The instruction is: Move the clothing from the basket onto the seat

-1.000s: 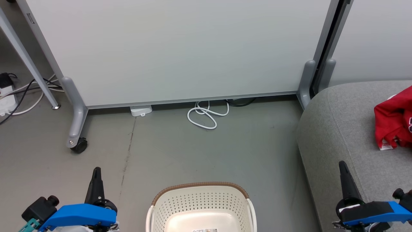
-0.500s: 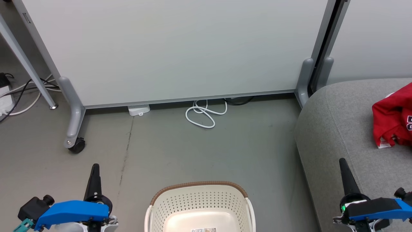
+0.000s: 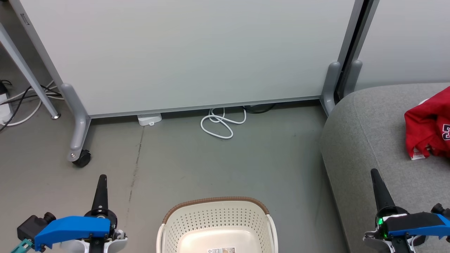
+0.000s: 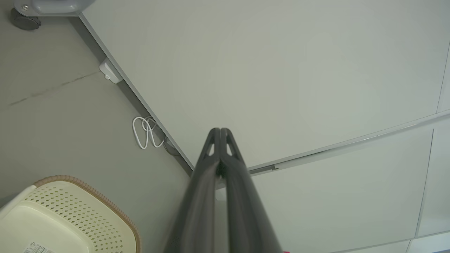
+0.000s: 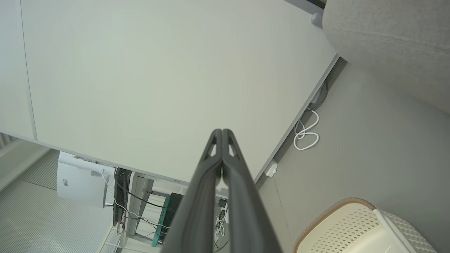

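The cream basket (image 3: 216, 225) with a brown rim stands on the floor at the bottom centre, and the part of its inside that shows holds nothing but a label. Red clothing (image 3: 427, 128) lies bunched on the grey seat (image 3: 369, 140) at the right edge. My left gripper (image 3: 102, 177) is shut and holds nothing, left of the basket. Beside the seat's front my right gripper (image 3: 374, 172) is shut too, with nothing in it. The left wrist view shows the left gripper (image 4: 220, 130) with its tips pressed together and the basket (image 4: 70, 214). In the right wrist view are the right gripper (image 5: 222, 131), basket (image 5: 358, 228) and seat (image 5: 390, 38).
A white partition panel (image 3: 197, 52) on grey wheeled feet (image 3: 78, 154) closes off the back. A coiled white cable (image 3: 219, 124) and a small white box (image 3: 149, 119) lie at its base. More cables (image 3: 21, 102) run on the floor at far left.
The whole head view has shifted slightly, so the camera moved. Both grippers stay shut and the clothing rests in the same place on the seat.
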Tool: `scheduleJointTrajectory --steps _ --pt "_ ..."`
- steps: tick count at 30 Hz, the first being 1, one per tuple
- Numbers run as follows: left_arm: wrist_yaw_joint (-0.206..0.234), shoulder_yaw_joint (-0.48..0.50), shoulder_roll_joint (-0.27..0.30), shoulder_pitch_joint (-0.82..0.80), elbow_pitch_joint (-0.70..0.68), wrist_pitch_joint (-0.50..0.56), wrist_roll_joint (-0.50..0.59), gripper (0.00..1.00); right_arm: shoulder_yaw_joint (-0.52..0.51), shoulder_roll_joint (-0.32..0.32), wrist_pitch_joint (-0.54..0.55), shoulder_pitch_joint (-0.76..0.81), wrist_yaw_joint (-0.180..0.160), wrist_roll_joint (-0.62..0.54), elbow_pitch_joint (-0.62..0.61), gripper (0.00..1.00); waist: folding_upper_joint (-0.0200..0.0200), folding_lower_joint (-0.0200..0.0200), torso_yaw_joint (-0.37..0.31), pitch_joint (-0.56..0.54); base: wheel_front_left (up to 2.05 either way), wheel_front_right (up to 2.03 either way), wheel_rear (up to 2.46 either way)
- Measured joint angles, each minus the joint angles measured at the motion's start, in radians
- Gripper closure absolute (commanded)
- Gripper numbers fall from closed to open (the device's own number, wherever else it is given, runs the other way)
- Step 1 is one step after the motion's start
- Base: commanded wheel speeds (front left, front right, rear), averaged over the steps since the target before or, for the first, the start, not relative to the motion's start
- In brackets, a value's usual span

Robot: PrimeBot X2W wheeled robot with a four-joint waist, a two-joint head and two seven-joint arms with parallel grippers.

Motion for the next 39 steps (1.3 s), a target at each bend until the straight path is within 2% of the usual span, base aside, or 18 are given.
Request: scheduleJointTrajectory --steps 39 --pt "-0.018 0.047 -0.009 -0.029 -0.018 0.077 -0.306 1.0 -0.013 -0.001 0.079 -0.032 0.0 0.298 0.002 1.0 0.0 0.0 -0.021 0.013 0.0 0.0 0.0"
